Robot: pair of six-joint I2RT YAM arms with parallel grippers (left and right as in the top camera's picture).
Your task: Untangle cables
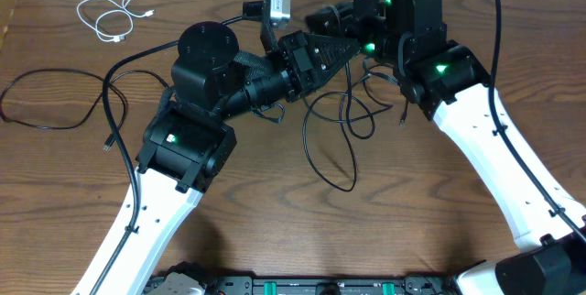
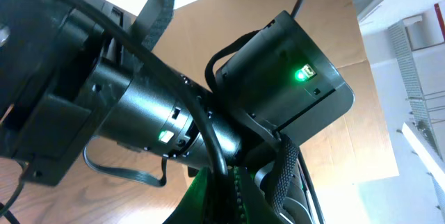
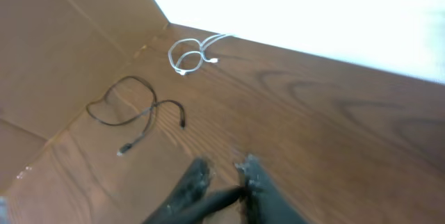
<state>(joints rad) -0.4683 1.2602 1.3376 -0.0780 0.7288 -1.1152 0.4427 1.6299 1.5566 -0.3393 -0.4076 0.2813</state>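
A tangle of thin black cables [image 1: 350,123] lies on the wooden table at the centre, its strands running up to both grippers. My left gripper [image 1: 352,49] points right above it and is shut on a black cable [image 2: 217,156] that passes between its fingers [image 2: 224,193]. My right gripper [image 1: 319,17] points left at the back and is closing on a black cable [image 3: 219,200] between its fingers [image 3: 224,172]. A short white cable [image 1: 114,16] lies coiled at the far left; it also shows in the right wrist view [image 3: 189,53].
A separate black cable [image 1: 55,103] lies looped at the left edge, also in the right wrist view [image 3: 132,109]. Another black cable [image 1: 114,93] runs beside my left arm. A cardboard wall [image 3: 62,50] stands along the left side. The two arms are close together at the back centre.
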